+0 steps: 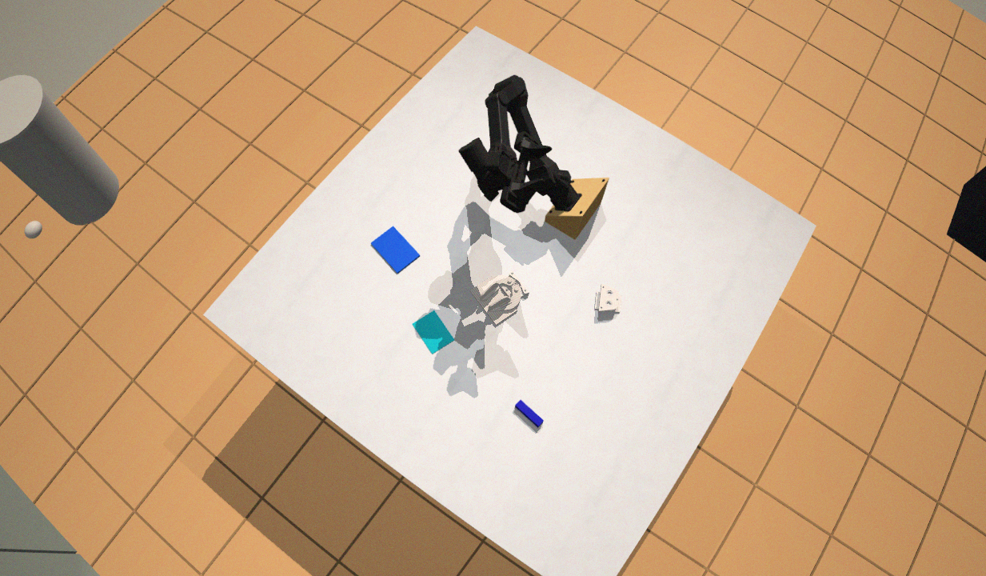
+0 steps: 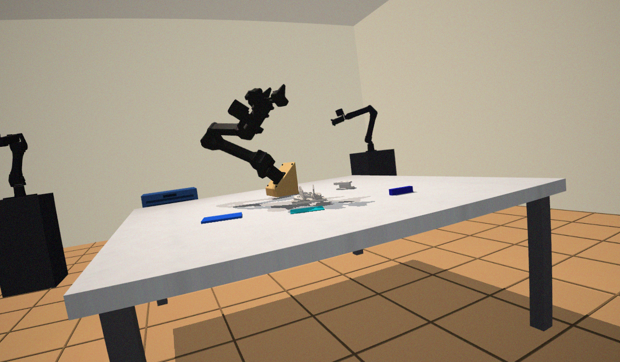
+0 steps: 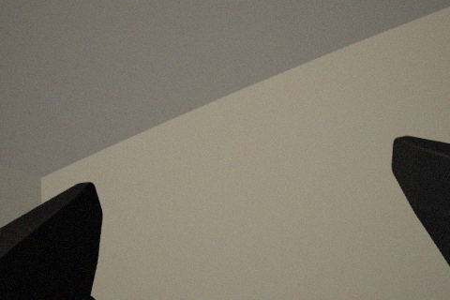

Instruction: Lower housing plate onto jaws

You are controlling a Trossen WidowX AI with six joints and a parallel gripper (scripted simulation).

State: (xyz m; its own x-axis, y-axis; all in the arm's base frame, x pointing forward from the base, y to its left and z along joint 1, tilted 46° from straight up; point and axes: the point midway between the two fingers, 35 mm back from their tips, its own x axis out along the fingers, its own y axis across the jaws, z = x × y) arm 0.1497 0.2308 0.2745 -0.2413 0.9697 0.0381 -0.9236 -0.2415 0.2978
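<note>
My gripper [image 2: 276, 87] [image 3: 250, 178] is open and empty, raised high above the table and tilted upward; the wrist view shows only wall and ceiling between its fingers. A pale assembly [image 1: 506, 294] [image 2: 308, 195] with curved, jaw-like parts lies near the middle of the table, partly in the arm's shadow. A small pale part [image 1: 608, 302] [image 2: 344, 184] with a flat top with holes stands apart from it. I cannot tell for certain which pale part is the housing plate, or whether a plate sits level on the jaw stubs.
The arm's yellow wedge base [image 1: 592, 197] [image 2: 290, 181] stands behind the assembly. A blue slab [image 1: 395, 250] [image 2: 222, 218], a teal slab [image 1: 431, 329] [image 2: 306, 210] and a dark blue bar [image 1: 528, 414] [image 2: 400, 190] lie on the white table [image 1: 660, 430] [image 2: 168, 252].
</note>
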